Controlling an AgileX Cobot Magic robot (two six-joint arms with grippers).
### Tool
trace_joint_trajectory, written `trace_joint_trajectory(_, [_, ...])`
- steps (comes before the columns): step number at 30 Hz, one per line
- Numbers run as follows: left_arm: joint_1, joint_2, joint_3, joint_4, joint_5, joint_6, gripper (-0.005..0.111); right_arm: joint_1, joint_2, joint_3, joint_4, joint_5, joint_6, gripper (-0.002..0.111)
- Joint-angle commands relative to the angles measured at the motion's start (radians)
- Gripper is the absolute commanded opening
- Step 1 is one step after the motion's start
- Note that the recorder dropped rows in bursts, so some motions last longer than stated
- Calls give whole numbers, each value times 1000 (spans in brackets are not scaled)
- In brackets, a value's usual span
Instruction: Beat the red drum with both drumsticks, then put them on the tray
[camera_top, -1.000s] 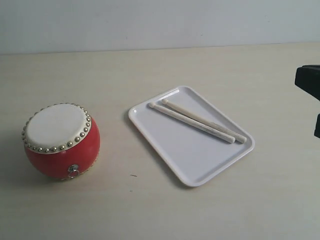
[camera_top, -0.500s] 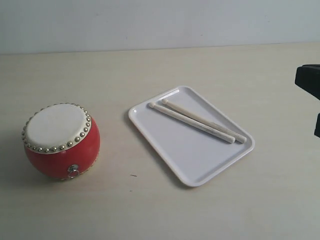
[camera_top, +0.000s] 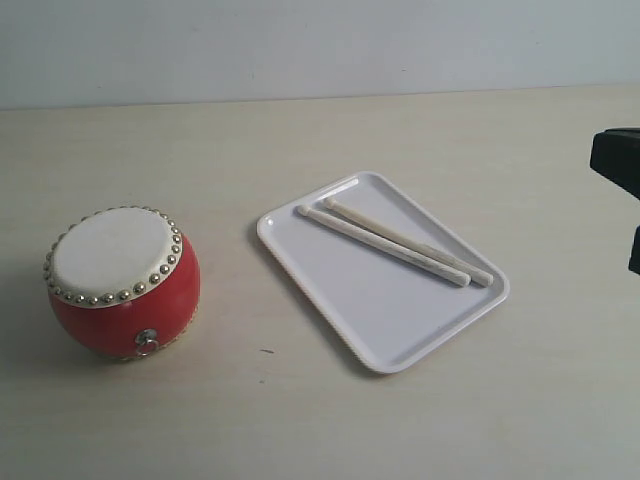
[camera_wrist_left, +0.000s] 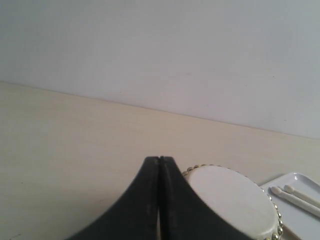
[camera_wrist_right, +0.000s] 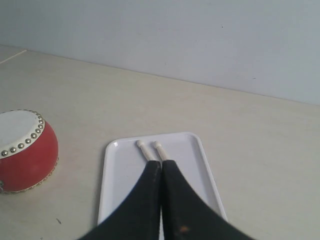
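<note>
Table (camera_top: 300, 130), pale wood-look top, plain light wall behind.

Drum (camera_top: 122, 282): on the left side of the table in the exterior view, sitting on its rounded body. The cream skin faces up, tipped a little toward the camera. Brass studs ring the skin and a small metal ring shows on the near side. Nothing touches it.

Tray (camera_top: 370, 320): white, flat on the table, well apart from the drum and to its right, turned at an angle to the table edge.

Drumsticks (camera_top: 385, 247): both lie inside the tray on its far half, side by side and nearly parallel, just about touching along their length. The rounded tips point to the tray's far-left corner and the butts to its right side. Neither stick is gripped.

Left gripper (camera_wrist_left: 159, 161): black fingers pressed together, nothing between them. It is held up off the table with the drum skin just past its tip. This gripper is outside the exterior view.

Right gripper (camera_wrist_right: 161, 164): fingers likewise pressed together and empty, raised off to the right of the tray, in line with the two stick tips.

Dark shape (camera_top: 618, 165) at the right edge of the exterior view is probably part of the right arm; too little shows to be sure.
</note>
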Motion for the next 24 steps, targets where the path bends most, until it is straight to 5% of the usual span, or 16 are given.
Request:
trace_joint_trajectory(1, [1, -7, 3, 6, -2, -4, 0, -3, -6, 6, -1, -11, -7, 0])
trace_joint_trajectory(16, [1, -7, 3, 5, -2, 0, 0, -15, -37, 6, -69, -4, -97, 0])
trace_joint_trajectory(24, [1, -7, 3, 5, -2, 0, 0, -307, -253, 6, -48, 36, -88, 0])
